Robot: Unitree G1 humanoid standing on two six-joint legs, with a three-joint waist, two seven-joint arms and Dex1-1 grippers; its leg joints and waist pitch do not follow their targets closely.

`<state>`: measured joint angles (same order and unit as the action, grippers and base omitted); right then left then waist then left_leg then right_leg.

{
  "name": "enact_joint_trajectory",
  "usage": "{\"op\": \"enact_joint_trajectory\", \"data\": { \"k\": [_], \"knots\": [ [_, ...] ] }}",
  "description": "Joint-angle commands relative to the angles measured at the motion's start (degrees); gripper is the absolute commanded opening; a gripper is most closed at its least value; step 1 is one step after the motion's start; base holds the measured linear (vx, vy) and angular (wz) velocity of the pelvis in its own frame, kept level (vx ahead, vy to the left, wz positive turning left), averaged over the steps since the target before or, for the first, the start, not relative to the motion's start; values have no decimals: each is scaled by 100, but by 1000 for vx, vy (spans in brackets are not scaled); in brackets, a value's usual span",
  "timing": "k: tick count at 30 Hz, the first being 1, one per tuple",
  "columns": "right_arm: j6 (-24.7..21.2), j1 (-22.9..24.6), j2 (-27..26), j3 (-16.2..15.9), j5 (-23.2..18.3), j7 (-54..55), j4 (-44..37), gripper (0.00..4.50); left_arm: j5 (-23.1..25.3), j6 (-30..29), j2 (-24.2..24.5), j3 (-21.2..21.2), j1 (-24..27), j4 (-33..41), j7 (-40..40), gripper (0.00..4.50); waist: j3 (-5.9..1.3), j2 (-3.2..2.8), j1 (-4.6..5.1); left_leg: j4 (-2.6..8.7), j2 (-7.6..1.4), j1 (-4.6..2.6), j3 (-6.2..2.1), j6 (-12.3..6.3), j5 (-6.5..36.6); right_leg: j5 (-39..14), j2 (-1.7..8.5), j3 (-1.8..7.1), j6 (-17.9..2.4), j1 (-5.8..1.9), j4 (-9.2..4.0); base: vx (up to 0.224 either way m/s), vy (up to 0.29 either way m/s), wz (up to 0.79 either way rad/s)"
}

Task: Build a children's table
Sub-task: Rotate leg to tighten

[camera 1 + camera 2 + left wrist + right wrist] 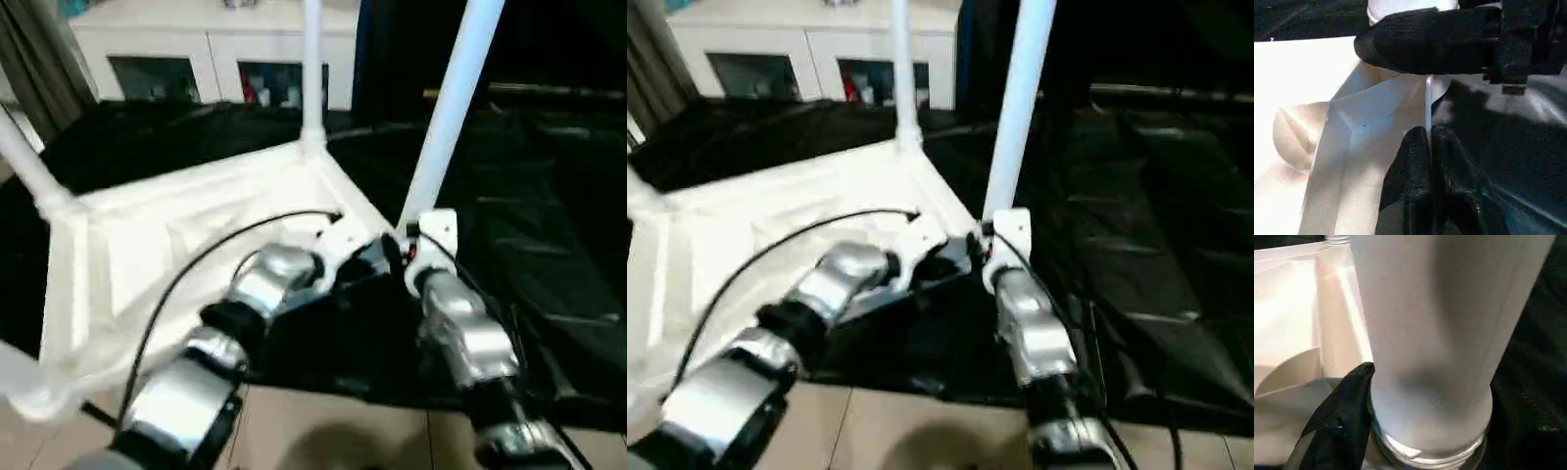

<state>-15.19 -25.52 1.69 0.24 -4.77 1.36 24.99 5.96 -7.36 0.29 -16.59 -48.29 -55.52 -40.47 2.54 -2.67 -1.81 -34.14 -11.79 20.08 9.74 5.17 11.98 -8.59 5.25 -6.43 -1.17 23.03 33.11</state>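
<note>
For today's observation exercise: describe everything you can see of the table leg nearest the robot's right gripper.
The leg is a smooth white plastic tube, tilted, rising from the near corner of the upturned table top. Its threaded base shows in the right wrist view. The right gripper is at its foot, a black finger on each side of it.

Two silver, rounded forearms, each ringed by black joint bands. A thin black cable (196, 264) arcs above the left forearm (265, 284). The right forearm (465, 338) carries a white block (431, 233) at the wrist. The fingers (1415, 181) are matte black and textured.
</note>
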Motion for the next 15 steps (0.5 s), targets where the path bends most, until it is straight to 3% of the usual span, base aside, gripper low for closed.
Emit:
{"op": "enact_joint_trajectory", "data": {
  "k": [1,4,5,9,15],
  "knots": [
    [5,36,-153,-71,-16,-6,284,273,94,-34,-50,16,-89,-134,156,0,-389,78,-22,365,-46,46,6,-491,587,-1426,312,272,-1058,-367,-390,0,0,0],
    [222,-12,-194,-62,35,-21,305,273,85,-34,-64,10,-134,-218,160,0,-382,89,-16,374,-44,32,12,-508,699,-1575,305,268,-1026,-356,-412,0,0,0],
    [268,-14,-174,-108,67,-71,289,329,93,-20,-48,-2,-135,-233,147,0,-385,82,-22,372,-42,25,12,-509,720,-1612,310,267,-1017,-357,-414,0,0,0],
    [430,-36,-110,-81,34,-216,286,364,120,71,-21,-10,-152,-281,123,0,-376,93,-19,379,-47,39,8,-544,753,-1721,309,262,-965,-359,-427,0,0,0],
    [291,176,194,-44,-88,-679,-304,402,106,310,145,-73,-42,-29,-337,0,-402,104,-27,364,-65,56,2,-655,503,-1281,301,277,-1063,-380,-360,0,0,0]
  ]
}}
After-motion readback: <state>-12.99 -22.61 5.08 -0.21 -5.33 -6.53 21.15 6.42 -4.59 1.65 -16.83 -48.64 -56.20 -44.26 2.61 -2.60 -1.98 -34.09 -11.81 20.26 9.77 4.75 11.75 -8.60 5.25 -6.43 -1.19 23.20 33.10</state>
